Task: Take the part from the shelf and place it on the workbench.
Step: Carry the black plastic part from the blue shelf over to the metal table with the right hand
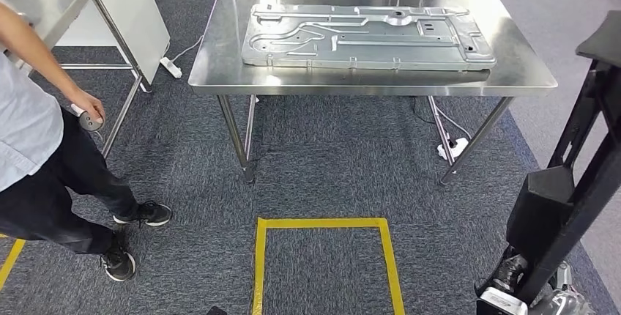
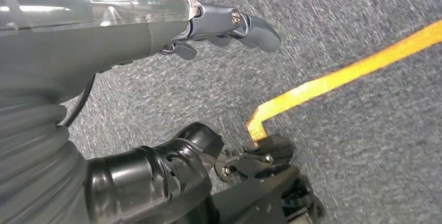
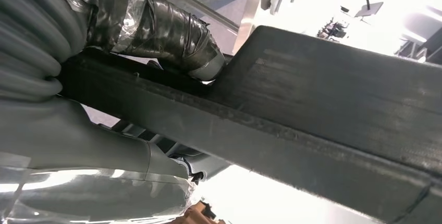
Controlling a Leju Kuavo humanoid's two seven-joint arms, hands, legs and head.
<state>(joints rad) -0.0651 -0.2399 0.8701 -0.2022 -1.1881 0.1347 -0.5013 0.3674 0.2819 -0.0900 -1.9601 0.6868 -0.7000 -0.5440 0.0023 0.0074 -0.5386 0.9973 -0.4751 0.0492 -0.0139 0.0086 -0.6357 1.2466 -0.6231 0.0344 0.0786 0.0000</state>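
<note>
Currently, a black, matte, angular part (image 1: 578, 183) stands at four o'clock in the head view, gripped by the right hand (image 3: 156, 26), fingers wrapped around its flat bar. Ahead, at twelve o'clock, a steel surface (image 1: 220, 66) carries a stamped metal panel (image 1: 366, 36). Left hand (image 2: 156, 21) hangs over grey carpet (image 2: 365, 130), fingers loosely apart.

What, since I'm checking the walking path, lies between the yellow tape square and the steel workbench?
Only bare grey carpet, in the head view, between yellow tape square and workbench.
</note>
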